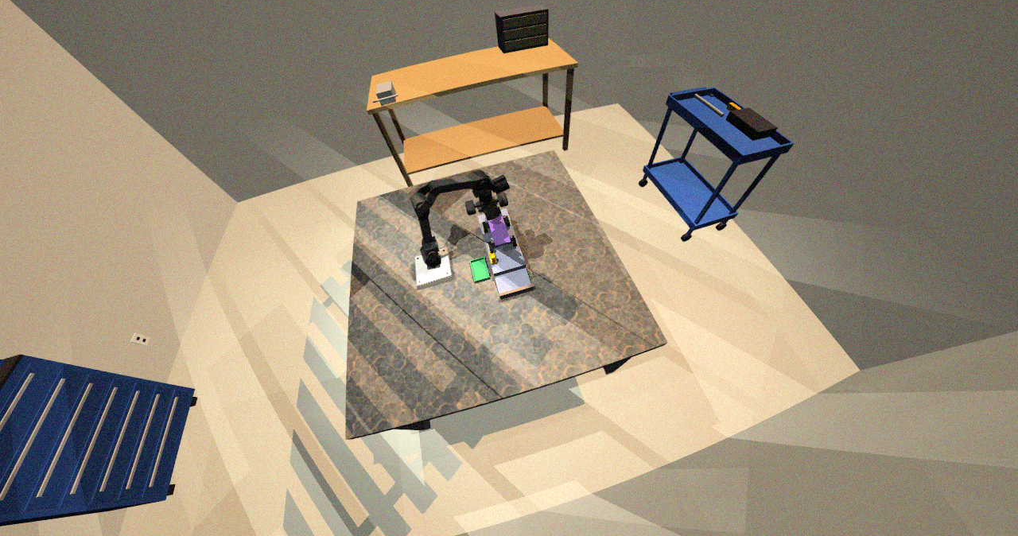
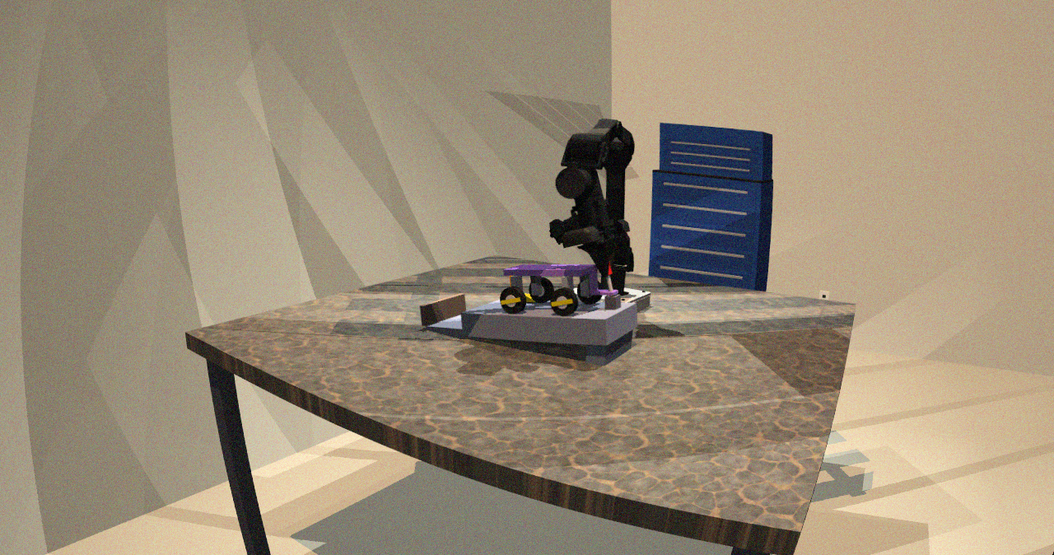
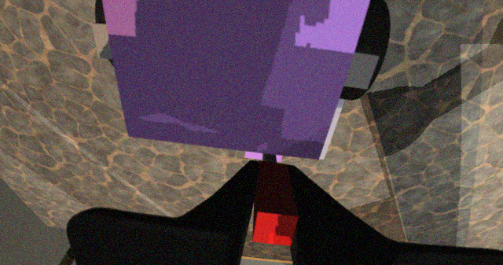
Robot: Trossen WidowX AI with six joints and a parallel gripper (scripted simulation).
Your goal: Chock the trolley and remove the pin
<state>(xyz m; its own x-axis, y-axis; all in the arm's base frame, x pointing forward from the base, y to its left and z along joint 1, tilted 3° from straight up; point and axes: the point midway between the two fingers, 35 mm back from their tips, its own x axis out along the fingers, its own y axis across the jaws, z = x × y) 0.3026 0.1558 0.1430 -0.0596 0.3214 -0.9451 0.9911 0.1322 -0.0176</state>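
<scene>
Fingers point(image 2: 610, 270) gripping red-headed stop pin point(image 2: 610, 268) point(image 3: 273, 230); purple trolley point(image 1: 499, 231) point(image 2: 548, 270) point(image 3: 220, 68) close beside; green tray point(image 1: 479, 269) beside ramp point(image 1: 514, 281) point(image 2: 538, 327).

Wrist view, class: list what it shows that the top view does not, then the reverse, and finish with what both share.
Only the wrist view: the stop pin's red head, gripped between the fingers.

Only the top view: the green tray, the yellow chock and the blue cart.

Both: the trolley's purple deck and the patterned table top.
</scene>
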